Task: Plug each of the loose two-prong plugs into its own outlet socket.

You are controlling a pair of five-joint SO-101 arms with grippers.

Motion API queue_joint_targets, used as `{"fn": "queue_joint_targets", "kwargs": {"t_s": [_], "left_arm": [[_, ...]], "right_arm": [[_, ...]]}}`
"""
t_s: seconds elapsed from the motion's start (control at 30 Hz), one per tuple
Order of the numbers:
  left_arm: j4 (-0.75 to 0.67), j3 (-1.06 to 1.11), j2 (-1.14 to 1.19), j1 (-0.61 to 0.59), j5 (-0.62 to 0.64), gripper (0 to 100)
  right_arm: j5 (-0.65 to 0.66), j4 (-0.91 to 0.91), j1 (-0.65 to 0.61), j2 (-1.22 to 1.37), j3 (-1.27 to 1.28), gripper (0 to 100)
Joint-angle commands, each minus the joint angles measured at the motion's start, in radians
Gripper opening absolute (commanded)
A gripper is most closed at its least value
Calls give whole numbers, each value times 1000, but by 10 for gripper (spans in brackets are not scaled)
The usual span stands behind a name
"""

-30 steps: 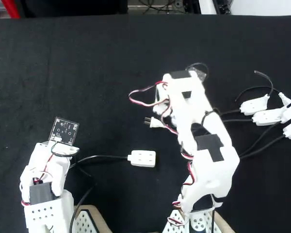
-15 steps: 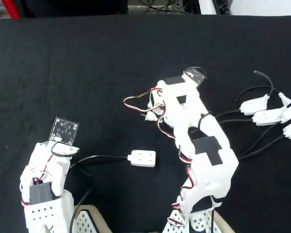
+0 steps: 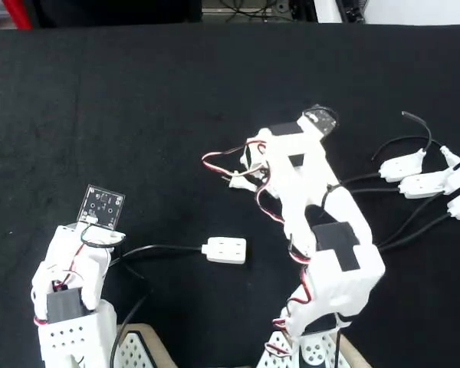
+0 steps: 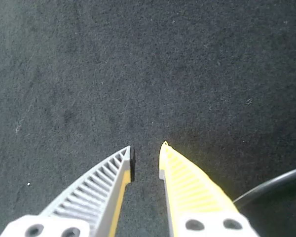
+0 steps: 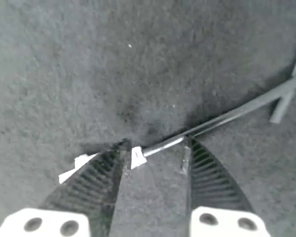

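One plug (image 3: 241, 182) lies unplugged at the right pincer (image 5: 155, 143), hold unclear; left pincer (image 4: 145, 146) barely parted, empty; socket (image 3: 225, 250) vacant

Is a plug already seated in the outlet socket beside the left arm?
No, the outlet socket lies alone on the black cloth, with just its own cord attached.

The right arm (image 3: 333, 253) is stretched forward over the middle and angled toward the left at the wrist. The right gripper (image 5: 154, 145) is pointed downward, its jaws held apart. The left arm (image 3: 70, 280) is folded back, and the left gripper (image 4: 147, 147) is parted narrowly.
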Motion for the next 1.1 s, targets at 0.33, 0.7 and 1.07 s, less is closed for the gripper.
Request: {"fn": "queue_joint_targets", "kwargs": {"t_s": [0.33, 0.7, 1.07], "left_arm": [[-12, 19, -6, -5, -9, 106], [-12, 19, -6, -5, -9, 106], [-12, 19, -6, -4, -9, 106]], "right_arm": [[14, 26, -80, 111, -88, 173], [245, 192, -54, 111, -130, 10], [641, 256, 149, 111, -361, 12]]}}
